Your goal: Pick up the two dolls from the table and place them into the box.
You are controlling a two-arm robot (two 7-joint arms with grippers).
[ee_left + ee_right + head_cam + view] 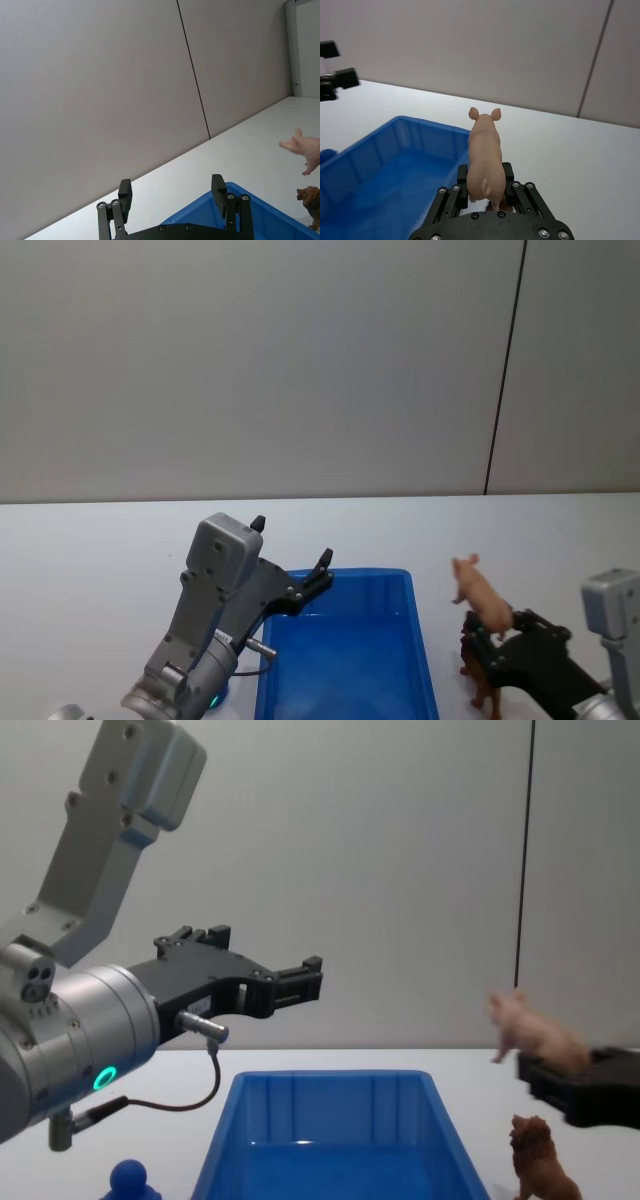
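Observation:
My right gripper (pixel 490 635) is shut on a pink pig figure (pixel 480 590), held in the air just right of the box (pixel 370 573); the pig (pixel 484 150) faces away from the wrist camera. A brown lion doll (pixel 540 1160) stands on the table under that gripper, beside the box's right wall. A blue doll with a ball head (pixel 133 1182) stands on the table left of the box. My left gripper (pixel 292 542) hangs open and holds nothing, above the box's far left corner. The blue box (pixel 330 1075) has nothing in it.
The white table (pixel 90 560) runs back to a grey wall with a dark vertical seam (pixel 505 370). My left arm's grey housing (pixel 70 1020) looms large over the table's left side.

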